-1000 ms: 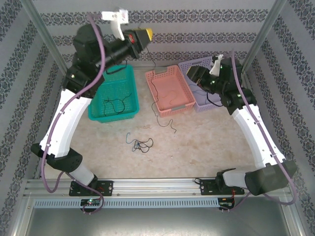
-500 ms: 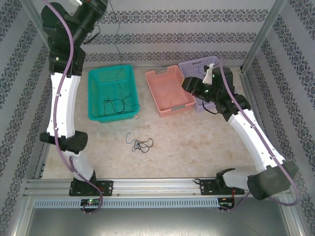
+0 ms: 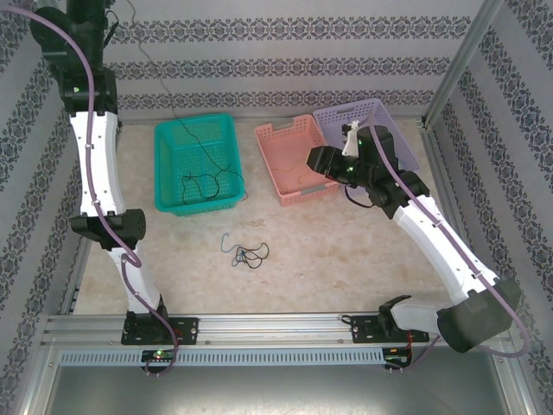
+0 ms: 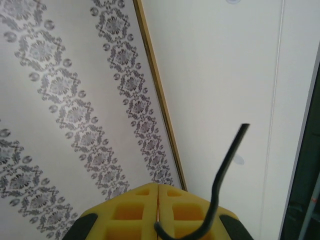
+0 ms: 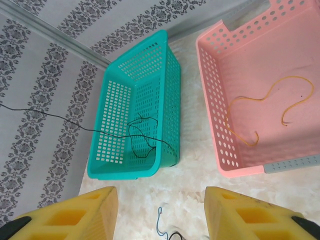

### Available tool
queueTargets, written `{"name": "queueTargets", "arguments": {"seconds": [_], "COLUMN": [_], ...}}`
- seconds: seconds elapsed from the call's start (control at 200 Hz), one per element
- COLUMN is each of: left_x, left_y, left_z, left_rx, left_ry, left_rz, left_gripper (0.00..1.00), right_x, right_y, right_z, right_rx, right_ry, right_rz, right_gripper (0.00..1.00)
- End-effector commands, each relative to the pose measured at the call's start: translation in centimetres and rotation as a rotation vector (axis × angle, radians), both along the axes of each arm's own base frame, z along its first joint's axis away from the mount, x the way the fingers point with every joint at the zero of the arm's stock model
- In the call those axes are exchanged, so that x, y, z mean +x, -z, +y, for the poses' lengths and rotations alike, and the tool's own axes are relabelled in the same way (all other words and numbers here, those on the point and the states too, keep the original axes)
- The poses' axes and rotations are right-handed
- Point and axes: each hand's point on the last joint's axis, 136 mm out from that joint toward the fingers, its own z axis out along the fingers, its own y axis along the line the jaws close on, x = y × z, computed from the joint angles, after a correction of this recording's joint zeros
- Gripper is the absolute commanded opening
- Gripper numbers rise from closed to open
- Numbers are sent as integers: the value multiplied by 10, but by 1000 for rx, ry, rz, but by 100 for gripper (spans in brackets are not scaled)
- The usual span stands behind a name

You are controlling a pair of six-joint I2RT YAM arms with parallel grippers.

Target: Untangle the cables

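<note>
A small tangle of black and blue cables (image 3: 246,253) lies on the table in front of the baskets. Its blue end (image 5: 160,220) shows between my right fingers, far below them. Another black cable (image 3: 173,112) runs taut from the teal basket (image 3: 194,121) up to my raised left arm. My left gripper (image 4: 158,187) is shut, and that black cable (image 4: 220,175) is pinched between its yellow pads. A separate black cable (image 5: 142,137) loops inside the teal basket (image 5: 130,172). My right gripper (image 3: 315,162) hangs open and holds nothing, above the pink basket's front edge.
The pink basket (image 5: 210,100) holds a thin orange cable (image 5: 260,105). A purple basket (image 3: 380,117) stands to its right. Patterned walls and metal posts close in the table on the back and both sides.
My left arm has swung up and to the left, carrying the black cable over the teal basket. My right gripper has moved left over the pink basket.
</note>
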Motion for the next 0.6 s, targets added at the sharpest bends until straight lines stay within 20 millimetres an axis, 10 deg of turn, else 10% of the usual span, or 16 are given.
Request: {"name": "queueTargets", "arguments": {"seconds": [0.0, 0.275, 0.485, 0.595], "left_x": [33, 106, 101, 94], "left_y": [35, 256, 425, 483], "left_z": [-5, -46, -66, -69], "left_rx": [86, 557, 779, 778], "left_ry": [27, 27, 122, 174], "left_rz": [126, 822, 1229, 1343], "left_gripper": [0, 0, 0, 0], "right_x": [2, 0, 0, 0], "right_y": [6, 14, 19, 21], "right_z": [4, 11, 10, 10], "right_rx": [-12, -9, -16, -18], "right_ry": [-6, -18, -13, -12], "right_rz": [-13, 7, 20, 24], "right_gripper": [50, 50, 50, 50]}}
